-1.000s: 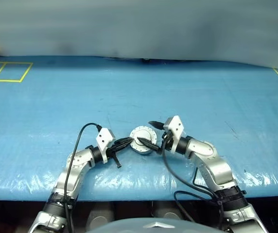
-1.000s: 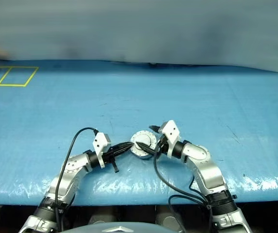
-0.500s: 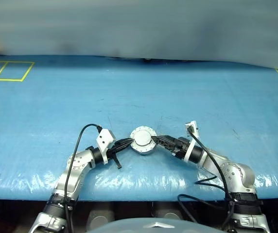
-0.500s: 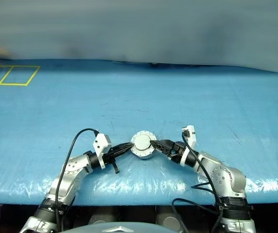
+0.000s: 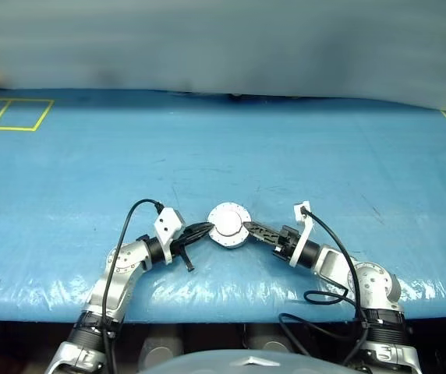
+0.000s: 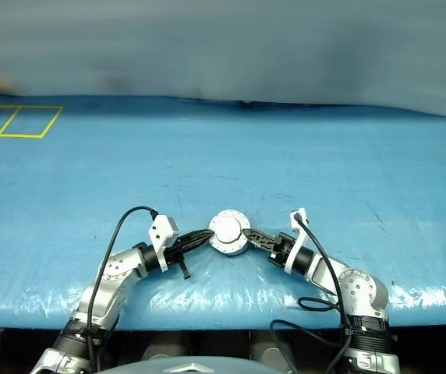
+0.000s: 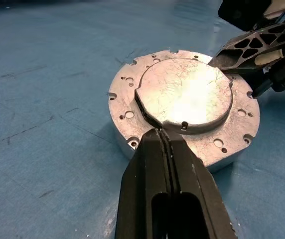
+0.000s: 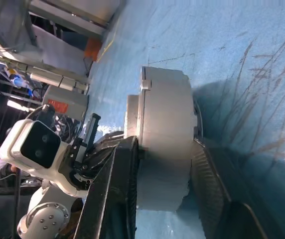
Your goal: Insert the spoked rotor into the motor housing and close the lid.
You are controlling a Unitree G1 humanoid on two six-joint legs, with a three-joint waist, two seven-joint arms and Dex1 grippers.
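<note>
Your left fingers (image 7: 165, 149): pressed together at lid (image 7: 185, 92) | right fingers (image 8: 120, 169): clamping closed motor housing (image 8: 165, 149) on bench (image 5: 207, 156)

the lid (image 7: 190, 92) is plain light grey, shiny at its raised centre; the motor housing (image 8: 165, 149) is pale silver. blue table cover (image 5: 324, 156) with yellow taped squares (image 5: 12, 115); black fingers (image 7: 170, 199).

1. Left gripper (image 7: 165, 137): fingers pressed together, arm low, elbow bent, pointing inward toward the right.
2. Right gripper (image 5: 253, 231): fingers (image 8: 113, 199) closed on the housing, wrist rolled sideways, forearm low, pointing inward.
</note>
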